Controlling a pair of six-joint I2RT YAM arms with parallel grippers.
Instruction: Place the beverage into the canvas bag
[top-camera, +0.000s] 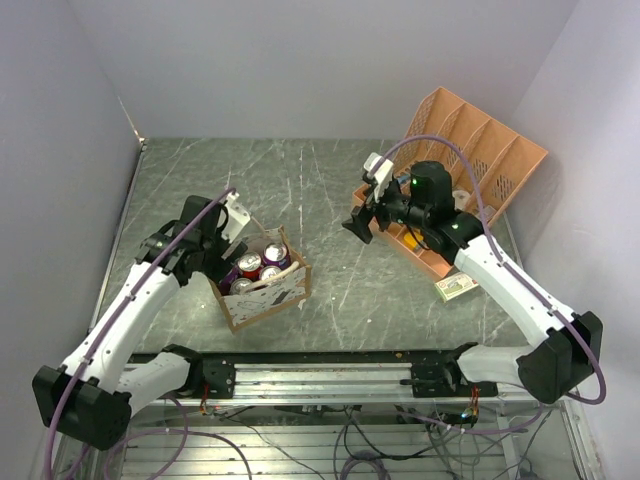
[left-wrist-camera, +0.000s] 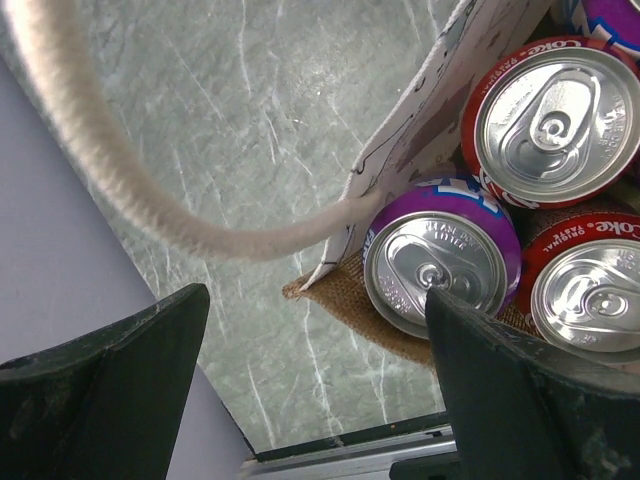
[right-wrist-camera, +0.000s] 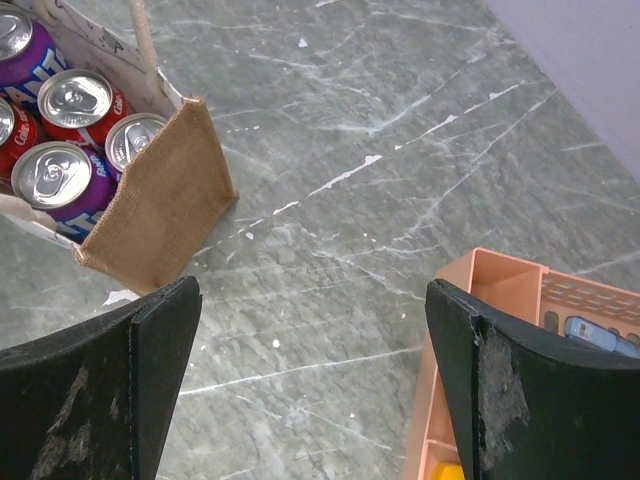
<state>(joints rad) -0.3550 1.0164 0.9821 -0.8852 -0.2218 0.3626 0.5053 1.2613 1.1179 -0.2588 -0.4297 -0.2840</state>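
Note:
The canvas bag (top-camera: 268, 296) stands on the table's near left, brown with a white patterned side. It holds several cans, red and purple (top-camera: 248, 266). My left gripper (top-camera: 222, 252) is open and empty, over the bag's left edge. In the left wrist view a purple can (left-wrist-camera: 440, 255) and red cans (left-wrist-camera: 550, 110) sit in the bag under a rope handle (left-wrist-camera: 120, 180). My right gripper (top-camera: 358, 224) is open and empty, above bare table right of the bag. The right wrist view shows the bag (right-wrist-camera: 150, 215) and its cans (right-wrist-camera: 75, 95) at upper left.
An orange plastic file organizer (top-camera: 470, 160) lies at the back right; its corner shows in the right wrist view (right-wrist-camera: 500, 300). A small box (top-camera: 455, 287) lies by the right arm. Walls close in the table on three sides.

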